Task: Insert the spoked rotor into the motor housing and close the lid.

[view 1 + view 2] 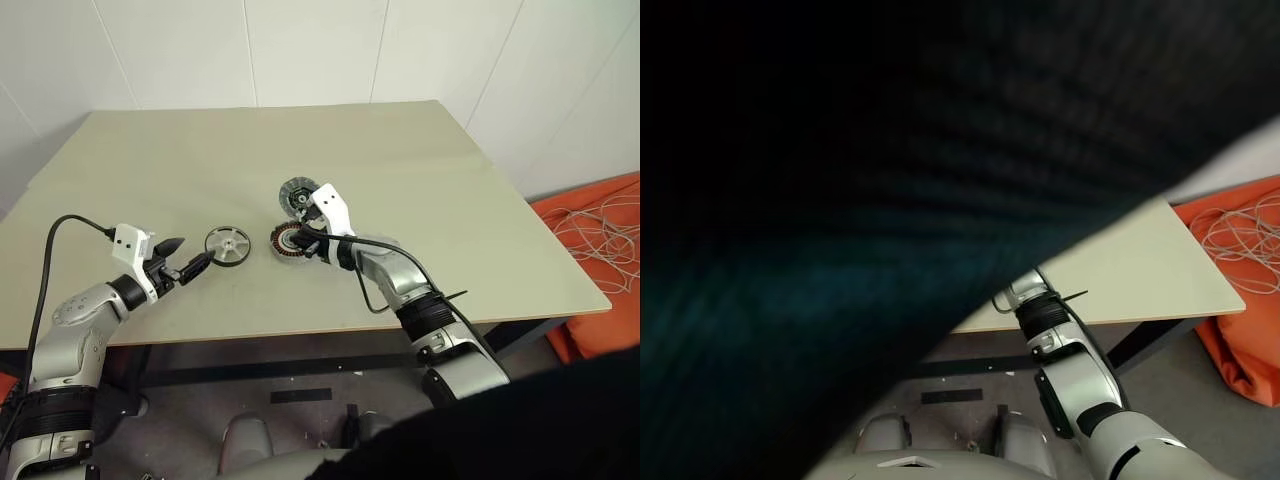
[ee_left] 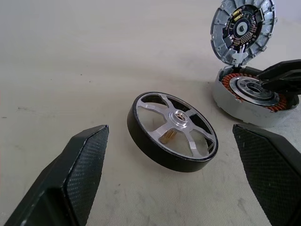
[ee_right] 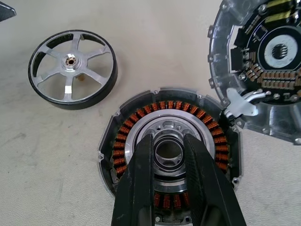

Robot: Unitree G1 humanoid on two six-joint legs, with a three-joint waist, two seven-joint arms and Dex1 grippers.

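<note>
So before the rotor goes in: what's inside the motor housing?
Inside the motor housing: copper windings ringing a silver centre, no rotor. The right end effector fingers cover its near part.

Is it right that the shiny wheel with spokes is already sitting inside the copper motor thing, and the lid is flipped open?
Not quite. The spoked rotor lies on the table beside the motor housing, not inside it. The left wrist view shows this. The lid is flipped open.
</note>
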